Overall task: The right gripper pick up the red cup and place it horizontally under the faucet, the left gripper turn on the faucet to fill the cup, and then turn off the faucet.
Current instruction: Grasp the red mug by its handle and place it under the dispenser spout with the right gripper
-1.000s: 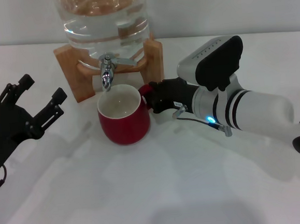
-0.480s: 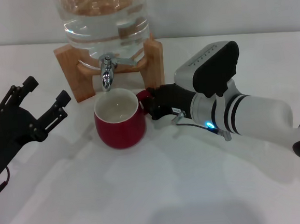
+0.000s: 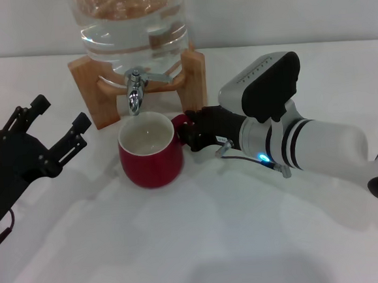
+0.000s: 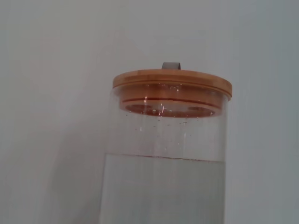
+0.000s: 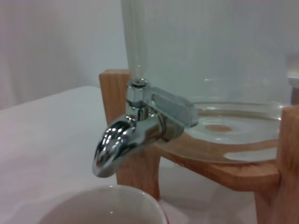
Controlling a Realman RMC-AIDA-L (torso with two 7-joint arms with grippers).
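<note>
The glossy dark-red ceramic cup (image 3: 151, 156) with its white inside stands upright on the white counter (image 3: 204, 245), its mouth directly beneath the spout of the small shiny chrome faucet (image 3: 135, 92); the right wrist view shows that spout (image 5: 117, 147) hanging just above the cup's white rim (image 5: 105, 205). Just beside the cup, on the side away from the wooden stand's (image 3: 93, 90) left leg, the white-armed right claw (image 3: 191, 129) is pinching the cup's loop handle. Well apart from the cup on its other side, the black left claw (image 3: 50, 129) hovers with its prongs spread, not touching the faucet's thin lever.

Risks, as I judge them: the cup is empty and light, so if the right claw pulls away crookedly it could drag the handle and slide the mouth out from under the spout, sending water onto the counter. The left claw must reach past the cup to the lever; a low approach could knock the cup or the clear glass water jug (image 3: 131, 25). The jug looks well filled, so a late shut-off would overflow the cup
</note>
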